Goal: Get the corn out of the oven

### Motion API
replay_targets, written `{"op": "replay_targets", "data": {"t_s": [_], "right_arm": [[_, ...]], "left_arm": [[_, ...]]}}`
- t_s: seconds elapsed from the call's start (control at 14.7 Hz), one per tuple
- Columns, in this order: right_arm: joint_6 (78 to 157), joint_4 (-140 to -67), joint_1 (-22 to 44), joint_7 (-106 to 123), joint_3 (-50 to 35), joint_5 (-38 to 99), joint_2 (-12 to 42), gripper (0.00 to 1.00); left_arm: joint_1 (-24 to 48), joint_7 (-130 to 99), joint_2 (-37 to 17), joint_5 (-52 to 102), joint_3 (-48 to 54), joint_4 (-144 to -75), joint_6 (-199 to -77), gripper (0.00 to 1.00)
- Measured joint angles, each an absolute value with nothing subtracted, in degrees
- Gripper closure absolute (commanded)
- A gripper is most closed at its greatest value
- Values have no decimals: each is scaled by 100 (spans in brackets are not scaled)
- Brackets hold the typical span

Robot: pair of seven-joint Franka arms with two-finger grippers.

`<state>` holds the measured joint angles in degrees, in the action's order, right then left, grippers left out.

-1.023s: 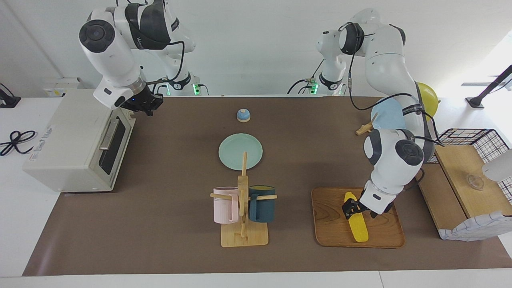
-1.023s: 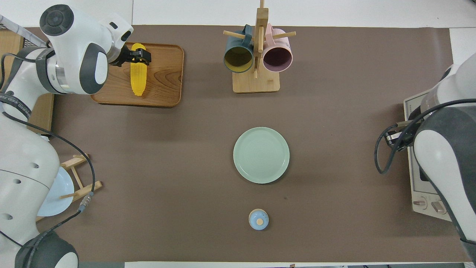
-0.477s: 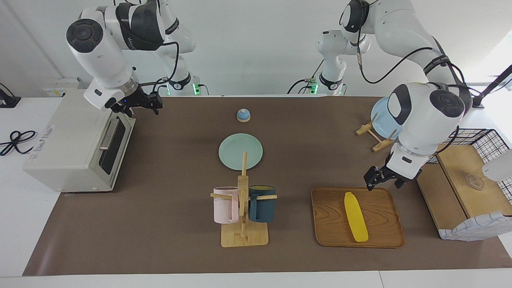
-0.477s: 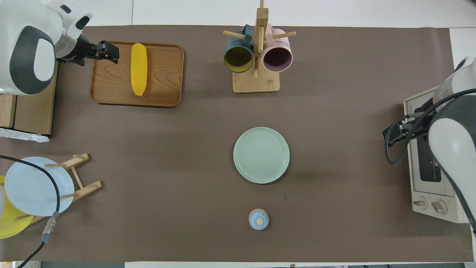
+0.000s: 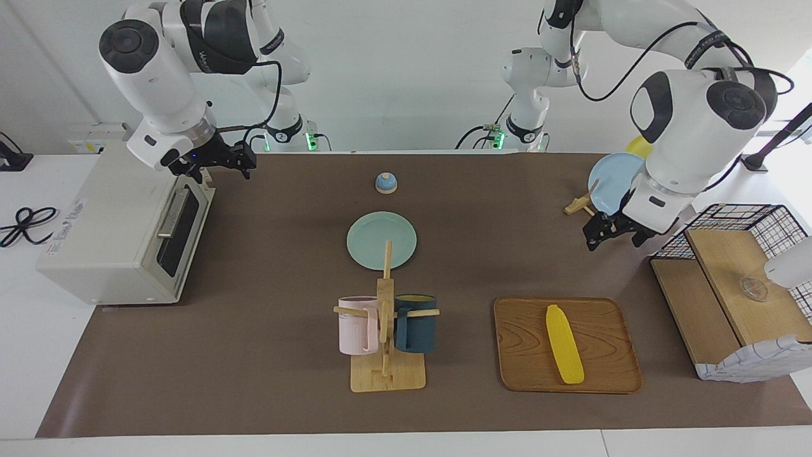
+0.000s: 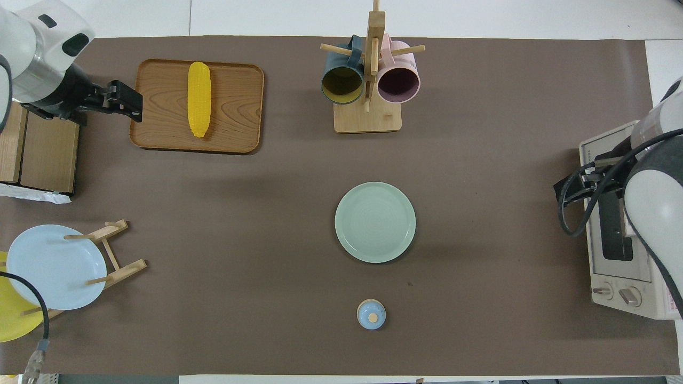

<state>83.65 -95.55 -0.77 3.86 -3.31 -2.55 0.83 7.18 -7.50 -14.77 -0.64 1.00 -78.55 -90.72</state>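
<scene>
The yellow corn (image 5: pixel 564 344) (image 6: pixel 199 98) lies free on a wooden tray (image 5: pixel 526 343) (image 6: pixel 160 106) at the left arm's end of the table. The cream oven (image 5: pixel 108 222) (image 6: pixel 624 250) stands at the right arm's end with its glass door shut. My left gripper (image 5: pixel 612 241) (image 6: pixel 130 100) hangs open and empty in the air over the mat beside the tray, apart from the corn. My right gripper (image 5: pixel 246 162) (image 6: pixel 566 191) is open and holds nothing; it hovers by the top corner of the oven door.
A mug tree (image 5: pixel 387 330) with a pink and a dark blue mug stands beside the tray. A green plate (image 5: pixel 381 240) and a small blue knobbed piece (image 5: pixel 386 183) lie mid-table. A plate rack (image 5: pixel 612 181) and a black wire basket (image 5: pixel 729 279) stand at the left arm's end.
The left gripper rose from over the corn on the tray and drew back toward the robots. The right gripper opened and lifted slightly from the oven door's top edge.
</scene>
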Motion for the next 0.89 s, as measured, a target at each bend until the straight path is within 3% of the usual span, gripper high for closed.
{"op": "replay_targets", "data": {"t_s": [0.48,0.89], "right_arm": [[8348,-9512,-113,386,-322,-255,-8,0],[8348,-9512,-209,386,-280,-254,-48,0]], "left_arm": [[720,-750,224,-64,106,-9287,-8658,0],[725,-750,389,14,155,-9543,-8647,0]]}}
